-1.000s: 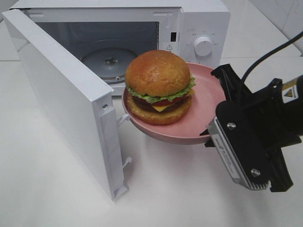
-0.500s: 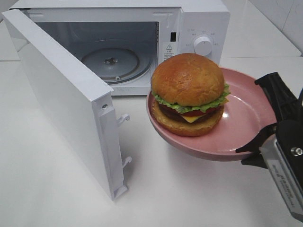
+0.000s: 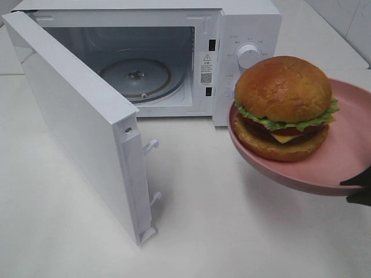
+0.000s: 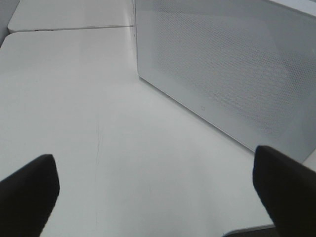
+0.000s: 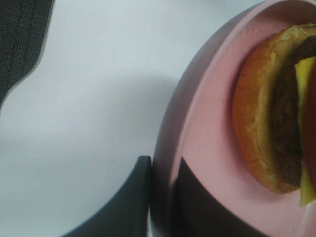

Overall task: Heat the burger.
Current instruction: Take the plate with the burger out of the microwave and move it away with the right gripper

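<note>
At the right edge of the high view, my right gripper [image 3: 360, 190] is barely in frame, but the wrist view shows it well enough: its jaws are pinched on the rim of the pink plate [image 3: 348, 156], one finger under and one over the lip. The plate hangs in the air, tilted a little, off to the right of the microwave [image 3: 232, 35] and in front of its control panel, not in line with the opening. The burger [image 3: 284, 107] sits on the plate toward the side nearest the oven, bun up, lettuce and cheese showing.

The microwave door [image 3: 81, 121] stands wide open and swung out to the left. The turntable [image 3: 136, 75] inside is bare.

My left gripper [image 4: 153, 190] is spread wide with nothing between its fingers, hovering low over the table [image 3: 203, 231] near the outer face of the door.

By my reading, the task is roughly in its middle: the door is open and the burger is lifted out, but it is not yet set down. Left to do: carry the plate off to the right, set it down, release.
</note>
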Controlling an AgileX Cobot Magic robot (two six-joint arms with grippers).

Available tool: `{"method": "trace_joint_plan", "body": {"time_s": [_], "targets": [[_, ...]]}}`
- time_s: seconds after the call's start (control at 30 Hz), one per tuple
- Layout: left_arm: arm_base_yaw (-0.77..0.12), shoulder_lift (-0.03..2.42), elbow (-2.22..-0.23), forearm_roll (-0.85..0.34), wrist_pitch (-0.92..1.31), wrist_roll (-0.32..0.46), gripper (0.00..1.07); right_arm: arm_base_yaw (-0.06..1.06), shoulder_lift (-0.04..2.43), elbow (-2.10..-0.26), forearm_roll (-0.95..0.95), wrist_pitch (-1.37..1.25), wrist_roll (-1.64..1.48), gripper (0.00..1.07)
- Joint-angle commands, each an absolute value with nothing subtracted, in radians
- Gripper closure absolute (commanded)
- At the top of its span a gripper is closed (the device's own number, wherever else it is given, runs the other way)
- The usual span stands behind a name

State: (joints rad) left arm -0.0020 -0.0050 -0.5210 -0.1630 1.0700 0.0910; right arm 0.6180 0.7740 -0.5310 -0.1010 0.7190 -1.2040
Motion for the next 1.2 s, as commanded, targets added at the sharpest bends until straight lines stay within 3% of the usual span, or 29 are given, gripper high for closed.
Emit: {"method": "trace_joint_plan", "body": {"time_s": [0.03, 0.53, 1.03, 1.2], "targets": [[0.001, -0.011, -0.517, -0.165, 1.067, 0.088, 0.06, 0.617, 0.728, -0.539, -0.207, 0.706, -1.046, 1.07], [0.001, -0.011, -0.517, -0.165, 1.067, 0.088, 0.06, 0.617, 0.72, -0.539, -0.505, 0.832, -0.521, 1.07], [0.001, -0.011, -0.517, -0.165, 1.067, 0.088, 0.06, 0.617, 0.727, -0.539, -0.575, 0.916, -0.247, 1.07], [0.001, -0.011, -0.517, -0.165, 1.067, 0.088, 0.06, 0.617, 0.776, -0.539, -0.677, 0.935, -0.055, 1.06]]}}
